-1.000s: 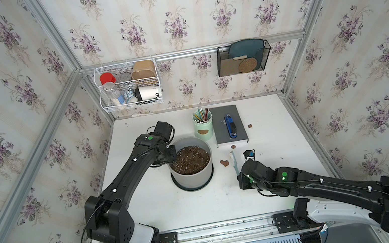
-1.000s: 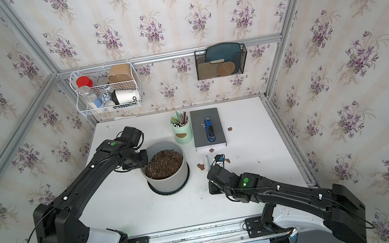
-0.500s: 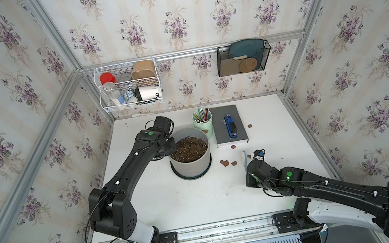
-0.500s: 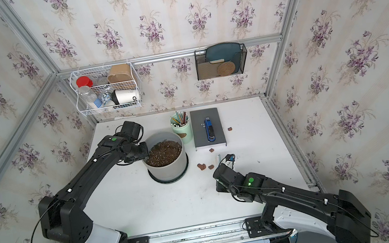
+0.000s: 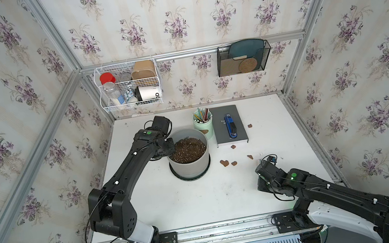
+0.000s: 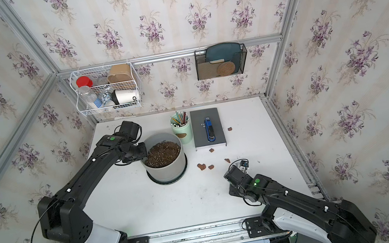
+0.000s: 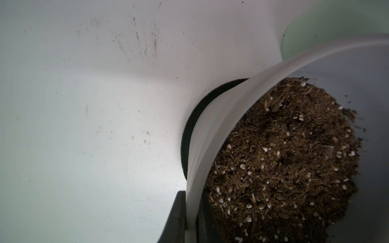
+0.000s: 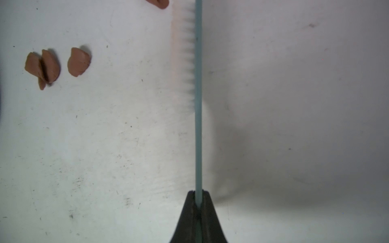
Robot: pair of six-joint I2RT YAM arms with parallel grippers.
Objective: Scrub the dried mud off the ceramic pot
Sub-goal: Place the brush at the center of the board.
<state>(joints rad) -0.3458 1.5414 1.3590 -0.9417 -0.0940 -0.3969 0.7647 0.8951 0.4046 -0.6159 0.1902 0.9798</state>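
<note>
Two grips: left gripper point(image 7: 191, 218) clamps the rim of the ceramic pot point(image 5: 190, 166). Right of the pot, right gripper point(image 8: 197, 198) pinches a teal-handled brush point(image 8: 198, 105) near dried mud point(image 8: 79, 62).

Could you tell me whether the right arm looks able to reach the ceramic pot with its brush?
Probably yes: only dried mud lies on the table between the right end effector, holding the brush, and the ceramic pot; the left end effector grips its opposite rim.
</note>
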